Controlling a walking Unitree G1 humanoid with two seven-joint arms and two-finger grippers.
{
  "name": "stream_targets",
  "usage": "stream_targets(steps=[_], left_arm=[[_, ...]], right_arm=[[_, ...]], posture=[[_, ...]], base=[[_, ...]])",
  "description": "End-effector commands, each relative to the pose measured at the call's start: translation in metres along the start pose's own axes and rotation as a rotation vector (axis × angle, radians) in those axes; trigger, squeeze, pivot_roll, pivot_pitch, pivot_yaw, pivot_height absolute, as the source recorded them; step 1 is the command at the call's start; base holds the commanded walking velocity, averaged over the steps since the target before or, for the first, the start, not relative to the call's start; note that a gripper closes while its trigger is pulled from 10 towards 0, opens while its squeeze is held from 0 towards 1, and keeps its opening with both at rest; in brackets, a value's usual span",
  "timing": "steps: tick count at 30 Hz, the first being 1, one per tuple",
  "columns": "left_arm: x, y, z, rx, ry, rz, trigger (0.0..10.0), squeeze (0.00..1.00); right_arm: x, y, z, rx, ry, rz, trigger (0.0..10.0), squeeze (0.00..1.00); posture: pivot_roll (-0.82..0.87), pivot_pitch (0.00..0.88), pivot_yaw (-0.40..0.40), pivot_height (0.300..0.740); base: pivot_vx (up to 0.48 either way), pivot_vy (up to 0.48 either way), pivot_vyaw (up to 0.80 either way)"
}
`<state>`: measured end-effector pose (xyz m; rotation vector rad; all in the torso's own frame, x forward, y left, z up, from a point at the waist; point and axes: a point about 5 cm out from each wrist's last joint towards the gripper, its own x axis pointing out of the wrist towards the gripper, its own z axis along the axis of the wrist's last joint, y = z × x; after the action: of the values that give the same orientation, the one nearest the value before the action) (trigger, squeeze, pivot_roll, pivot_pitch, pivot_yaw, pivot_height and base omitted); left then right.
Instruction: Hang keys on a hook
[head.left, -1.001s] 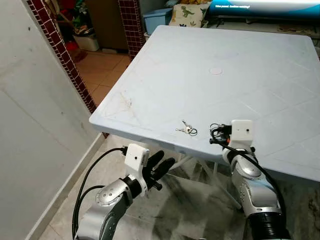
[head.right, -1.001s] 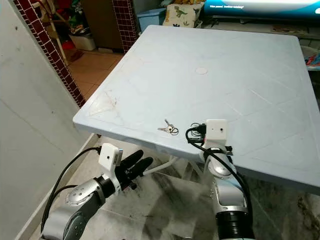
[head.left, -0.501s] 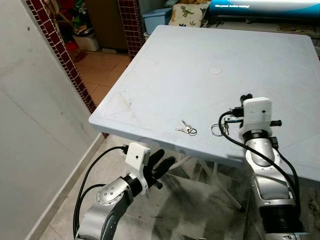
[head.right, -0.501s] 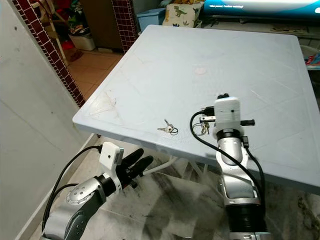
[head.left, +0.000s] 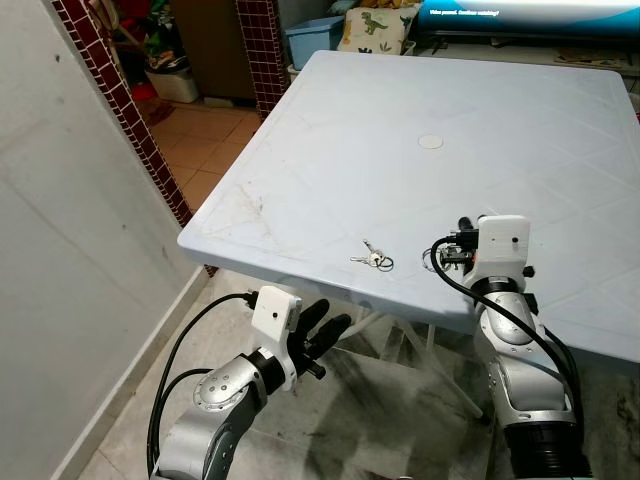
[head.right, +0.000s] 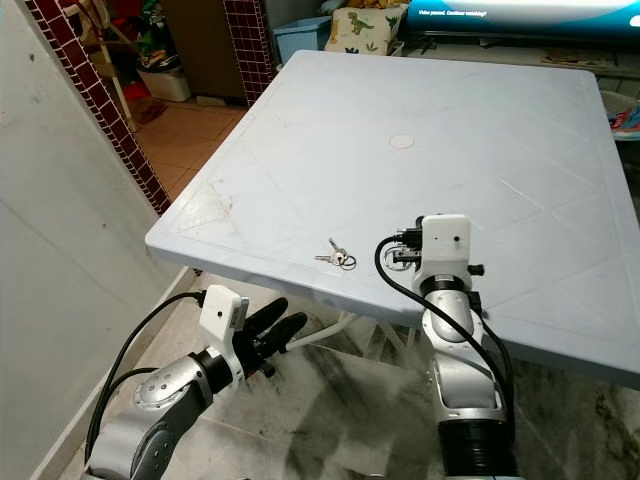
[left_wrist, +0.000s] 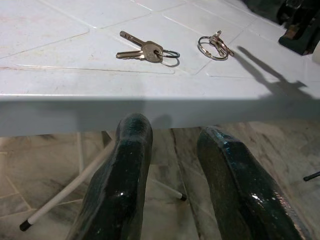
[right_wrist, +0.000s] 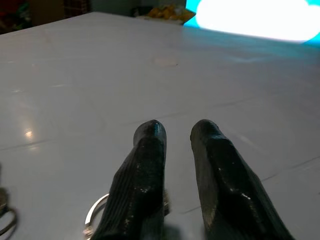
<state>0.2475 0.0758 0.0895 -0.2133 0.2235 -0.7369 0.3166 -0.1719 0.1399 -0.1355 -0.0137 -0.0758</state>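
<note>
Worktop: I had the pale blue plastic worktop (head.left: 480, 120) ahead of me, with a small round plug (head.left: 431, 142) at its middle.
Wall: plain wall (head.left: 60, 250) on my left, a band of dark red tile (head.left: 130, 120) running along its edge. I could make out no hook anywhere on it.
Left arm: I kept it just in front of the worktop's near edge. Left gripper (left_wrist: 175, 165) had its fingers apart, nothing between them, pointed nearly level towards the edge.
Right arm: raised over the near part of the worktop, white camera block on top. Right gripper (right_wrist: 177, 132) hung just above the surface, fingers a narrow gap apart and clamped on nothing that I could see.
Keys: two lots lay near the front edge. A pair of brass keys on a dark ring (head.left: 373, 258) sat apart to the left; a second silver ring with small keys (left_wrist: 214, 45) lay just beside and partly under the right gripper's fingers.
Step, my reading: pick-up not yet made; the keys lay flat on the worktop and I was lining up on the silver ring.
Next, my reading: lower the fingers astride the ring and close. Thin metal lying flat is easy to skid, so contact would need to be square. The hook would then have to be found.
</note>
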Motion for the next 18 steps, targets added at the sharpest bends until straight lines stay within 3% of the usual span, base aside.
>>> stream_targets(steps=[1, 18], left_arm=[[-0.001, 0.003, -0.002, 0.016, 0.013, 0.01, 10.0, 0.0], [0.0, 0.003, -0.002, 0.021, 0.008, 0.009, 10.0, 0.0]], right_arm=[[0.0, 0.005, 0.0, 0.027, 0.018, 0.023, 10.0, 1.0], [-0.004, 0.017, -0.006, 0.119, 0.095, 0.07, 10.0, 1.0]], posture=[[-0.12, 0.087, 0.103, 0.74], [-0.12, 0.081, 0.101, 0.74]], base=[[0.0, 0.0, 0.0], [0.0, 0.0, 0.0]])
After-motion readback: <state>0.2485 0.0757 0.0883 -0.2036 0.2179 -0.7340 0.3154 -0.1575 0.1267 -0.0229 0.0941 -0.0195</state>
